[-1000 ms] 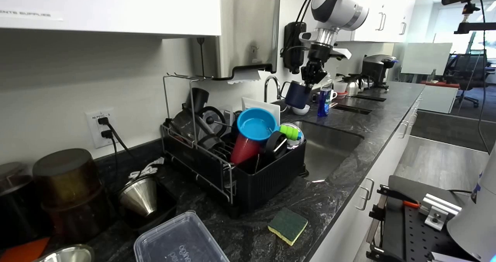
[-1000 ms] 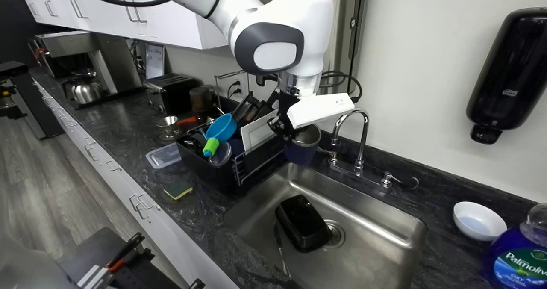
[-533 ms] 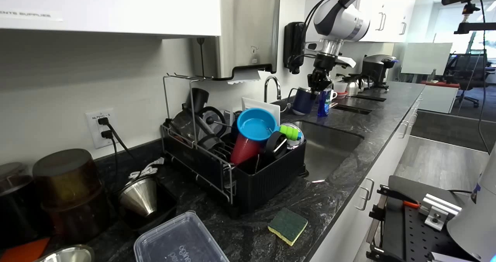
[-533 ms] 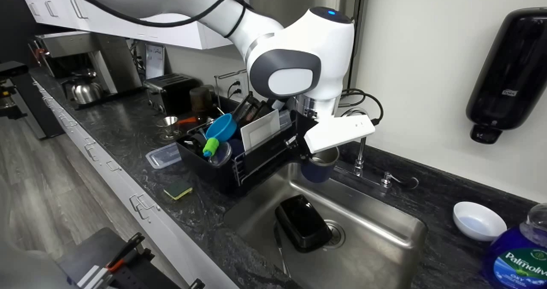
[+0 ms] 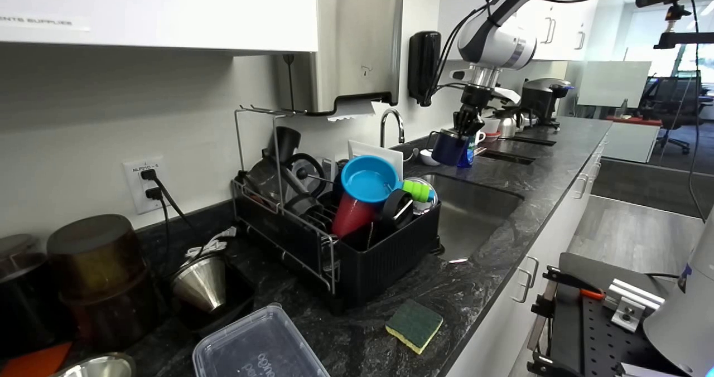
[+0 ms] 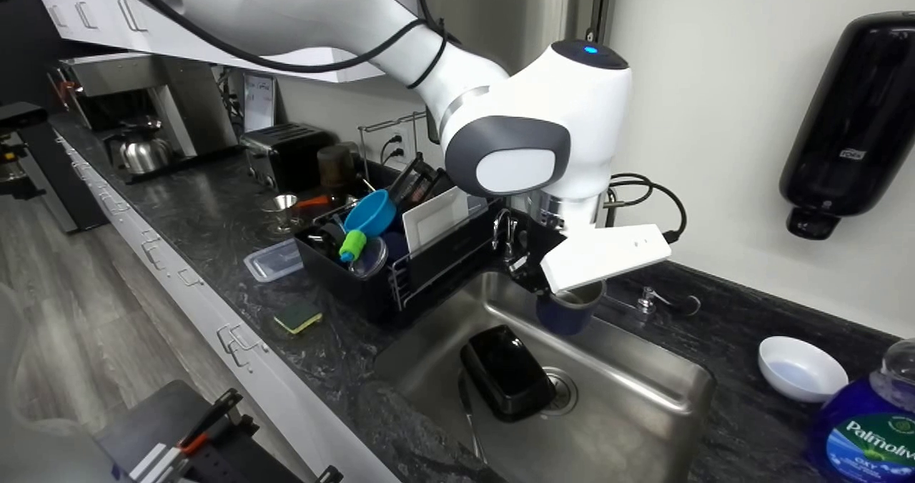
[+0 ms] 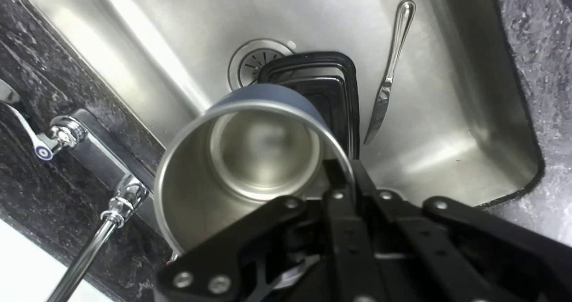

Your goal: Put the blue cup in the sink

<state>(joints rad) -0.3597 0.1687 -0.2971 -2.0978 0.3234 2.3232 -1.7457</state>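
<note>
My gripper (image 7: 347,173) is shut on the rim of the blue cup (image 7: 273,92), one finger inside the cup and one outside. The cup is dark blue outside and bare metal inside. I hold it above the sink (image 6: 615,426), over the edge on the tap side in an exterior view. The cup also shows in an exterior view (image 5: 449,149) with its handle pointing away from the gripper (image 5: 466,129). In the wrist view the sink floor (image 7: 330,16) lies below the cup. My arm partly hides the cup (image 6: 565,316) in an exterior view.
A black container (image 6: 509,374) and a knife (image 7: 389,74) lie in the sink near the drain (image 7: 261,65). The tap (image 7: 100,235) stands behind. A full dish rack (image 5: 390,260) stands beside the sink. A white bowl (image 6: 800,370) and soap bottle (image 6: 868,426) stand opposite.
My gripper has moved away from the dish rack and downward, carrying the blue cup along the back of the sink. The other things have not moved.
</note>
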